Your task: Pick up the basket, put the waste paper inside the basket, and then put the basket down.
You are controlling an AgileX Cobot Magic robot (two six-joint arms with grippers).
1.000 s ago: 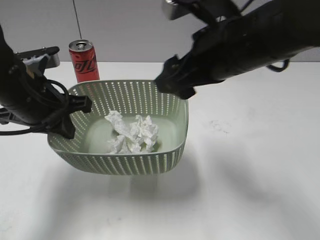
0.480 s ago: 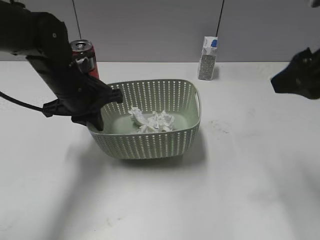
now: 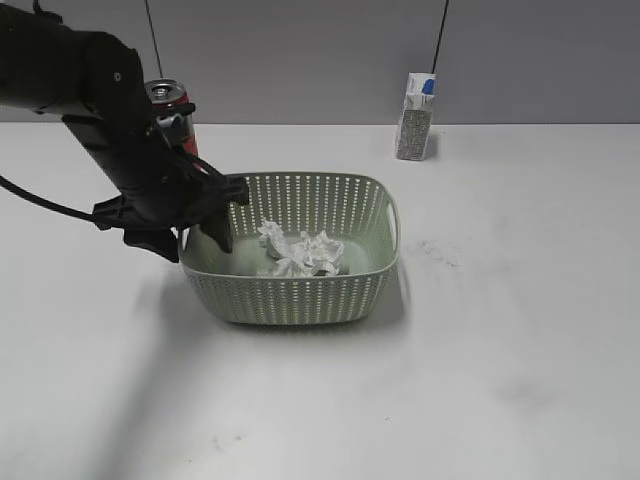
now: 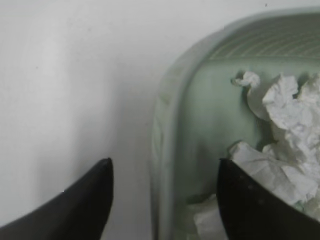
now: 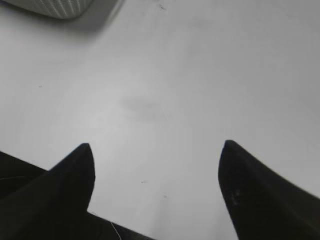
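The pale green basket (image 3: 300, 295) stands flat on the white table with the crumpled white waste paper (image 3: 300, 252) inside it. My left gripper (image 3: 195, 240) is open and straddles the basket's left rim, one finger outside and one inside, with gaps on both sides. In the left wrist view the rim (image 4: 167, 115) runs between the spread fingers (image 4: 165, 167), and the paper (image 4: 285, 145) lies to the right. My right gripper (image 5: 156, 150) is open and empty over bare table, outside the exterior view. Only a basket corner (image 5: 55, 7) shows at the top left of the right wrist view.
A red drink can (image 3: 172, 108) stands behind my left arm, partly hidden by it. A small white-grey carton with a blue cap (image 3: 415, 128) stands at the back right. The grey wall closes the far side of the table.
The basket has come down from a lifted, tilted hold to rest flat on the table. My right arm has let go and pulled away to the right, out of the exterior view.
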